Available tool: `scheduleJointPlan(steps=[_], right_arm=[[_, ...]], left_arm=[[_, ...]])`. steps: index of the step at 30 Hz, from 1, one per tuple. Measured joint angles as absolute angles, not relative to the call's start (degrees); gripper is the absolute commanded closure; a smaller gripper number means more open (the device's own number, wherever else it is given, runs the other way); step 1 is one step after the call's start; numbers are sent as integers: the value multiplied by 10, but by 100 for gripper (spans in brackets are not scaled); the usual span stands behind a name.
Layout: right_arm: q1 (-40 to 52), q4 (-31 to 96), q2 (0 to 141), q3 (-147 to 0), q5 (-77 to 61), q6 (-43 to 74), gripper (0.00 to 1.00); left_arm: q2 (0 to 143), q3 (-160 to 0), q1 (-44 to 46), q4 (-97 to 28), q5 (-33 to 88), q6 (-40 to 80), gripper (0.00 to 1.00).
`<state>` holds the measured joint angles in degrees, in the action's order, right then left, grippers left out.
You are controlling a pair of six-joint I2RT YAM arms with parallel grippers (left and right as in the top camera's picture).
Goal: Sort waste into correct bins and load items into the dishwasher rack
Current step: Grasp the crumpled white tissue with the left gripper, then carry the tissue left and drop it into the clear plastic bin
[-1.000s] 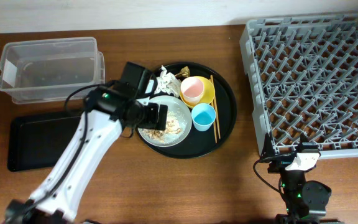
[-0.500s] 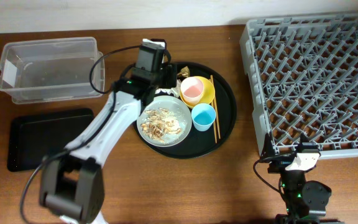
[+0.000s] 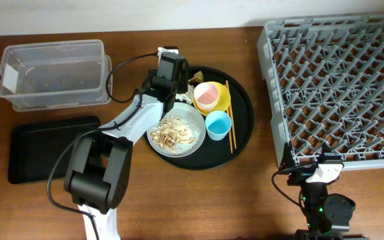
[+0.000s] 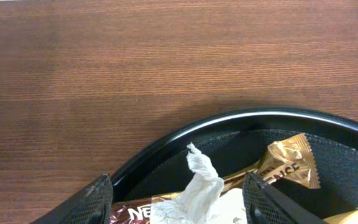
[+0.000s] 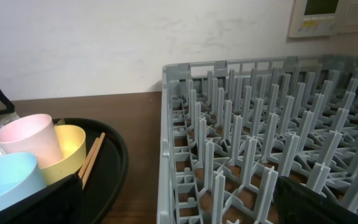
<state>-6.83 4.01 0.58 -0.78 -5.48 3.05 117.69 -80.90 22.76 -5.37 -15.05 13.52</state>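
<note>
My left gripper point(image 3: 173, 89) is closing over the far-left part of the round black tray. In the left wrist view its fingers point(image 4: 98, 200) straddle a crumpled white paper scrap point(image 4: 202, 185) while closing on it. Brown wrappers point(image 4: 289, 164) lie under and beside the paper. The grey plate point(image 3: 193, 120) with flaky food scraps point(image 3: 173, 132), the pink cup point(image 3: 206, 95) inside the yellow bowl point(image 3: 223, 101), the blue cup point(image 3: 217, 124) and the chopsticks point(image 3: 230, 115) rest on the tray. My right gripper point(image 3: 315, 175) is open and empty at the near edge of the dishwasher rack point(image 3: 339, 80).
The clear box point(image 3: 53, 73) stands at the back left, with the shallow black tray point(image 3: 45, 148) in front of it. The round black tray point(image 3: 244, 133) sits mid-table. The right wrist view shows the rack point(image 5: 260, 143), cups point(image 5: 30, 140) and chopsticks point(image 5: 92, 155).
My left arm has swung from over the plate to the tray's far-left edge, and the closing gripper now sits over the paper scrap. The right arm has not moved.
</note>
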Motion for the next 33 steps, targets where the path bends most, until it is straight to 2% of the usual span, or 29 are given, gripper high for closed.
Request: scheduleJointPlan(steps=[7, 13, 16, 20, 24, 25, 33], right_arm=[[-68, 40, 6, -8, -55, 30, 2], [-69, 40, 6, -8, -55, 30, 2], [-68, 40, 6, -8, -55, 30, 2], [-68, 40, 6, -8, -55, 30, 2], [-68, 40, 6, -8, -55, 30, 2], [-68, 40, 6, -8, -55, 30, 2], [-68, 40, 6, -8, -55, 30, 2]], left_arm=[[1207, -809, 228, -46, -148, 135, 32], [1220, -809, 228, -31, -144, 135, 39], [1220, -809, 228, -25, -143, 136, 50], [1220, -809, 228, -23, -142, 139, 71], [1220, -809, 228, -26, -140, 138, 96], [1220, -809, 228, -27, -139, 138, 99], [1180, -809, 228, -67, -139, 140, 99]])
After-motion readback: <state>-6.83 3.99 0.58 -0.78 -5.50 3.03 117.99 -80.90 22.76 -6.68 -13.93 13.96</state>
